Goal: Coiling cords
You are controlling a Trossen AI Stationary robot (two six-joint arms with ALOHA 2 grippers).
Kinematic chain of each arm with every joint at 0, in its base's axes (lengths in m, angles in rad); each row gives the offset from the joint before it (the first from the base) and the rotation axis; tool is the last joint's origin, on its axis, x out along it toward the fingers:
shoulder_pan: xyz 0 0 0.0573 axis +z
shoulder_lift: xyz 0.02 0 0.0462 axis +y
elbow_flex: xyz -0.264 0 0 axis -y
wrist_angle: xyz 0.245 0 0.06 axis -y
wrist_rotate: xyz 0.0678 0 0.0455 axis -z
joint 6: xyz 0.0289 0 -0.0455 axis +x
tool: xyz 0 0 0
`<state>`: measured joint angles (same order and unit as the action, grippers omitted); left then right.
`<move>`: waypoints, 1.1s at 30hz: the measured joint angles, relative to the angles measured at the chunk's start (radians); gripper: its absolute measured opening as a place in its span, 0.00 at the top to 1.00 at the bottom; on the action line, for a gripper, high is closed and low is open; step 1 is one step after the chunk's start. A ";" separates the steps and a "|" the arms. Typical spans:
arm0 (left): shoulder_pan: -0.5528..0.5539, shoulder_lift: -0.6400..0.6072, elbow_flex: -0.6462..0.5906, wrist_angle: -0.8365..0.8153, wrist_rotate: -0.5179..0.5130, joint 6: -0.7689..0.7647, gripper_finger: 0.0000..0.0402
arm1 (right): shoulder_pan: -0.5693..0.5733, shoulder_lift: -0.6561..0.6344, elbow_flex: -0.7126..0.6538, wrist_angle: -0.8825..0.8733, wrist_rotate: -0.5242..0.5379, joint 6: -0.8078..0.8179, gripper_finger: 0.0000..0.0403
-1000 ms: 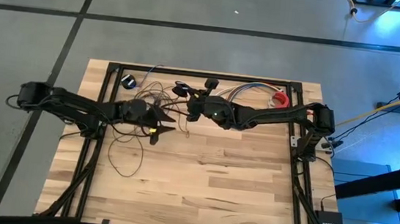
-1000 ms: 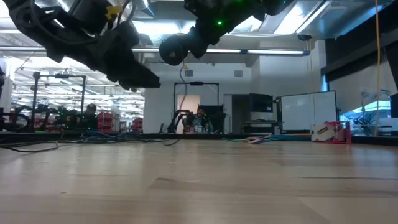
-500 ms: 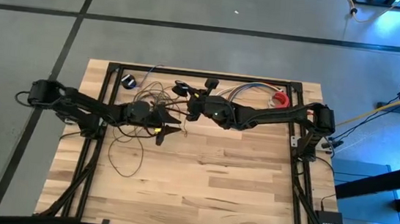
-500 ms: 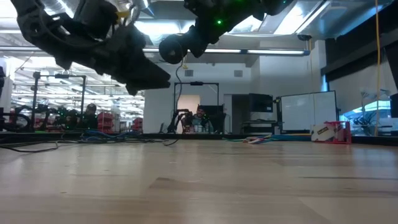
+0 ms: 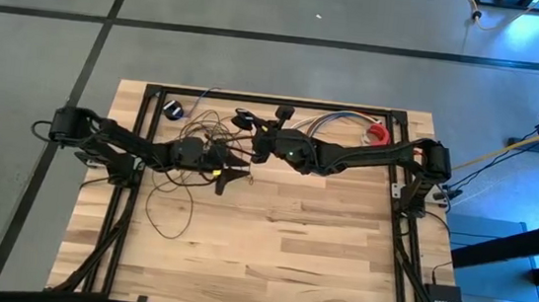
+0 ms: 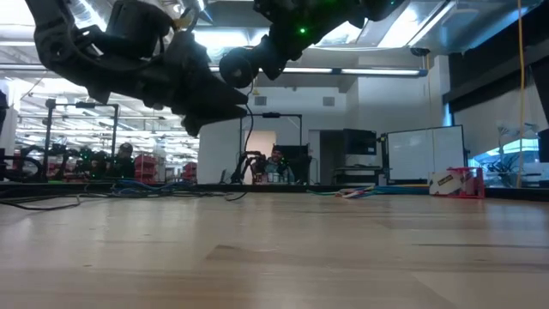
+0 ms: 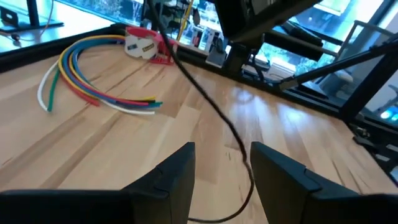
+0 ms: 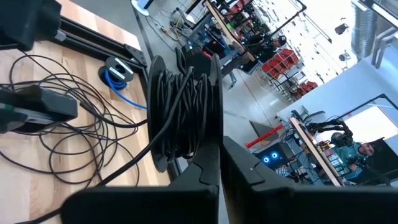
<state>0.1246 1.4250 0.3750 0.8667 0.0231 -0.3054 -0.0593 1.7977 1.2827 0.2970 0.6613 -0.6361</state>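
Observation:
The cords are one long thin black wire. Part of it is wound on a black spool held by my shut right gripper (image 8: pixel 216 124), which hangs above the table's far middle (image 5: pixel 255 152). The remainder lies in loose loops (image 5: pixel 187 168) on the wood at the left. From the spool a strand (image 7: pixel 211 106) runs down and passes between the fingers of my open left gripper (image 7: pixel 221 155) (image 5: pixel 235 173), which is level just left of the right gripper. My right gripper pinches the spool's rim between its two shut fingers. The spool is lifted clear of the table and stands along the fingers, with one strand (image 8: pixel 124 168) trailing down to the loops. My left gripper's fingers stand on either side of the strand; whether they touch it I cannot tell.
A bundle of multicoloured wires (image 7: pixel 93 81) and a red tape dispenser (image 7: pixel 146 46) lie at the far right. A small blue coil (image 5: pixel 174 109) and a black puck (image 5: pixel 243 121) sit by the far edge. The near half of the table (image 5: pixel 269 260) is bare wood.
My left gripper has moved toward the table's right, closer to my right gripper and the hanging strand, and has rolled about its own axis while staying open. My right gripper and its spool have kept still.

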 joint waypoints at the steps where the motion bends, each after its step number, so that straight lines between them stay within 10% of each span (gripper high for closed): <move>1: 0.000 0.000 0.003 0.001 0.000 0.001 0.63 | 0.000 0.000 0.000 0.000 0.000 0.000 0.99; 9: 0.001 0.000 0.005 0.013 -0.002 0.053 0.65 | 0.000 0.000 0.000 0.001 -0.023 0.003 0.99; 17: 0.000 0.000 0.027 0.015 -0.012 0.163 0.97 | 0.001 0.000 0.000 0.036 -0.090 0.025 0.99; 33: 0.012 0.032 0.090 0.016 -0.135 0.316 1.00 | 0.007 0.000 0.000 0.111 -0.197 0.094 0.99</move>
<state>0.1363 1.4572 0.4647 0.8825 -0.1117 0.0104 -0.0526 1.7977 1.2827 0.4081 0.4641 -0.5419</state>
